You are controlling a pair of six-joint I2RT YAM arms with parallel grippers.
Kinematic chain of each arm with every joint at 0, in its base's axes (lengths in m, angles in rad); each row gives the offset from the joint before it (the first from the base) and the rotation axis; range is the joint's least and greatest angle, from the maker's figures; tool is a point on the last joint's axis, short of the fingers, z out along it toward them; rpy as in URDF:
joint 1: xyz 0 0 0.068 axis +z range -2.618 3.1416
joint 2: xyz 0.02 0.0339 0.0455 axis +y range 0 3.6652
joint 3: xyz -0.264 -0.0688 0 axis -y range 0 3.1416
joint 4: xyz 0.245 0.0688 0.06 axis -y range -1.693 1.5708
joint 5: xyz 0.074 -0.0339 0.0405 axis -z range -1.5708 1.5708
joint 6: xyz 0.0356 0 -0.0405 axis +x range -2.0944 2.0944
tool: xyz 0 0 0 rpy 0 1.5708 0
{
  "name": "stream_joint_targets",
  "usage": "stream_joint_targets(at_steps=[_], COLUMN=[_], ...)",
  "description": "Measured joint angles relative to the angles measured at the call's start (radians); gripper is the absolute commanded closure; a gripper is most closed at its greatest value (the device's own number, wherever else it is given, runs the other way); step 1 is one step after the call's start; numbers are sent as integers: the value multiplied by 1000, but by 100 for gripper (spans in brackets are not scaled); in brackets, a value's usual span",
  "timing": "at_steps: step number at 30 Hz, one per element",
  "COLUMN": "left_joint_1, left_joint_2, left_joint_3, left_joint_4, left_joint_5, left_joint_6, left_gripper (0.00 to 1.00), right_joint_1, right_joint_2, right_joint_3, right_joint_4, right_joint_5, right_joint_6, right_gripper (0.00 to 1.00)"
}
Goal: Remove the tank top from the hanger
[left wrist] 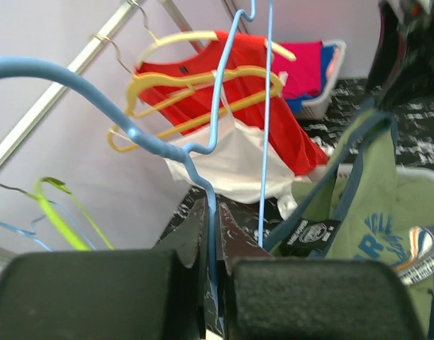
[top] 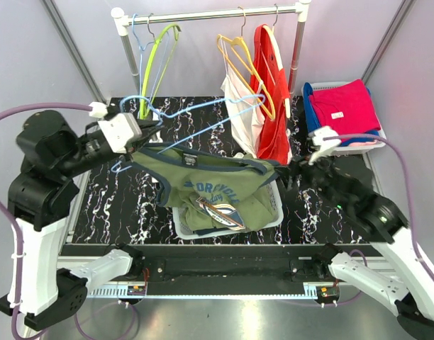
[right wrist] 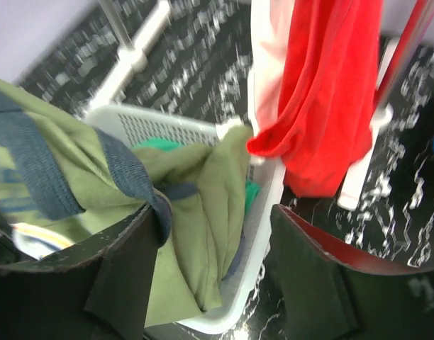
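Note:
An olive-green tank top (top: 210, 180) with navy trim is stretched over the white basket (top: 275, 211). Its left end hangs from the light-blue wire hanger (top: 203, 113) beside my left gripper (top: 149, 134). That gripper is shut on the hanger's wire (left wrist: 215, 212), holding it above the table. My right gripper (top: 291, 172) is open at the top's right end. In the right wrist view the navy strap (right wrist: 132, 173) lies against the left finger (right wrist: 125, 262) of the right gripper (right wrist: 213, 212), and green fabric (right wrist: 203, 212) sits between the jaws.
A clothes rail (top: 210, 14) at the back carries green, blue and yellow hangers, a red top (top: 274, 106) and a white garment (top: 242, 117). A bin of folded red and blue clothes (top: 345, 106) stands at the back right. The basket rim (right wrist: 263, 234) is under my right gripper.

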Motion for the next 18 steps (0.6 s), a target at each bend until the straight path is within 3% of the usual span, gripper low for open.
stream_joint_targets(at_steps=[8, 18], left_joint_1=[-3, -36], left_joint_2=[-22, -29], left_joint_3=[-187, -241], left_joint_4=[-63, -129], left_joint_5=[65, 120], left_joint_6=[88, 173], left_gripper=[100, 100], right_joint_1=[0, 0], right_joint_2=[-137, -23], right_joint_3=[245, 330], right_joint_4=[-19, -50], right_joint_5=[-81, -227], right_joint_6=[-53, -159], right_gripper=[2, 5])
